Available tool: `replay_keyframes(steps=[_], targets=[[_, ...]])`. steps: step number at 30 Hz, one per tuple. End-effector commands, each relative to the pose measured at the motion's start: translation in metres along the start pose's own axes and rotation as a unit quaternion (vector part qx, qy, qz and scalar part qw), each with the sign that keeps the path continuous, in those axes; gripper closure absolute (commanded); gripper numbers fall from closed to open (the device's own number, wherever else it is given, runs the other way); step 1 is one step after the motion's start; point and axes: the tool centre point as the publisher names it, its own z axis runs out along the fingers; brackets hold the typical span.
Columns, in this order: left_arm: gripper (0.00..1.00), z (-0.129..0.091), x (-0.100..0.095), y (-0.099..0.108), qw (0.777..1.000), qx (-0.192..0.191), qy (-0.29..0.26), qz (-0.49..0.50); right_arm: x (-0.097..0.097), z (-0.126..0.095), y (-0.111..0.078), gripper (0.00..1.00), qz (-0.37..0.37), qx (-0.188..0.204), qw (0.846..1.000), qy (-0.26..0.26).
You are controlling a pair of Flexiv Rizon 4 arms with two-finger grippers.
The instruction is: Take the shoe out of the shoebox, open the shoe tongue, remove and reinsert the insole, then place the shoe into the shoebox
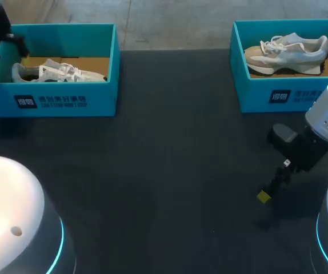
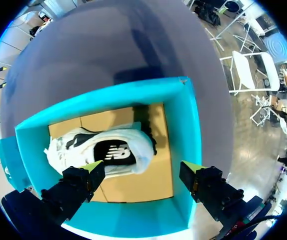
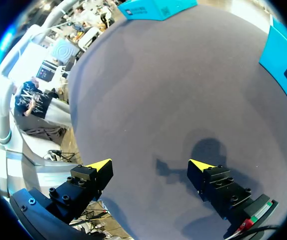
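Hovering above the shoebox, our left hand is spread wide and empty; the shoe lies inside. Put-back step done: next we move away to the left and leave it. Right hand is wide over the table.

The left teal cardboard shoebox has a dark square logo with white characters and a line of small dark print on its front wall. The right teal cardboard shoebox carries the same logo. The white shoe shows a pale letter mark on the black insole inside its opening.
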Motion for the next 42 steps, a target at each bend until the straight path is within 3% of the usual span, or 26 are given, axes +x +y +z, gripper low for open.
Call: replay_keyframes(steps=[1, 13, 19, 25, 42], targets=[[0.0, -0.02, -0.003, -0.009, 1.0, 0.001, 0.004, -0.003, 0.001, 0.001, 0.0, 0.0, 0.001, 0.001, 1.0, -0.002], [0.0, -0.063, -0.007, -0.04, 1.0, 0.007, 0.002, -0.015, 0.001, 0.001, 0.0, 0.0, 0.001, 0.001, 1.0, -0.002], [0.0, -0.071, -0.01, -0.058, 1.0, 0.019, 0.012, -0.015, 0.001, 0.001, 0.0, 0.0, 0.001, 0.001, 1.0, -0.002], [0.0, -0.075, -0.011, -0.073, 0.998, 0.002, 0.037, -0.045, 0.001, 0.001, 0.0, 0.0, 0.001, 0.001, 1.0, -0.002], [0.0, -0.075, -0.011, -0.073, 0.998, 0.002, 0.037, -0.045, 0.001, 0.001, 0.0, 0.0, 0.001, 0.001, 1.0, -0.002]])
